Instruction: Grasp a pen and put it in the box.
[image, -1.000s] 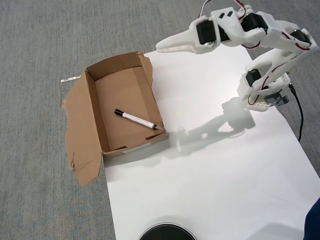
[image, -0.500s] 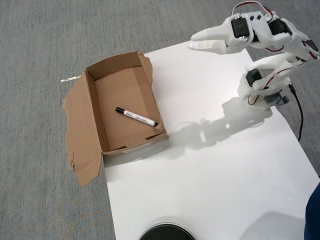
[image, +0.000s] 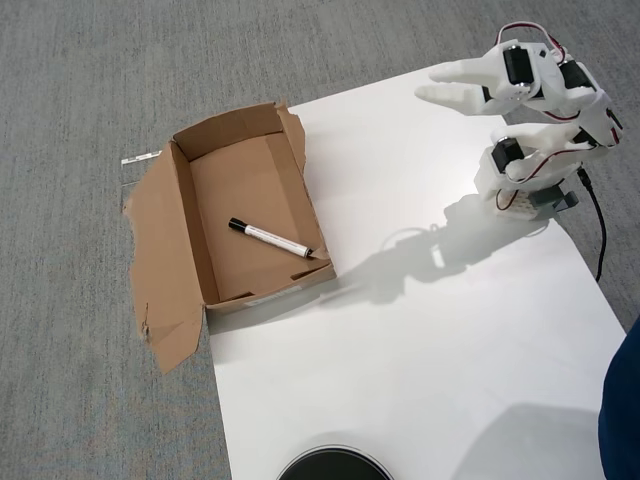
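- Fingers (image: 432, 84) parted, holding nothing, up nr arm base.
- Pen (image: 271, 238) lies in box (image: 183, 262), well left of fingers, long axis diagonal.
- Task looks done.

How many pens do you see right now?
1. The pen lies flat inside the box, on its floor near the right wall in the overhead view. None shows elsewhere.

White sheet (image: 420, 340) on grey carpet (image: 90, 70), black round object (image: 333, 466) at bottom edge
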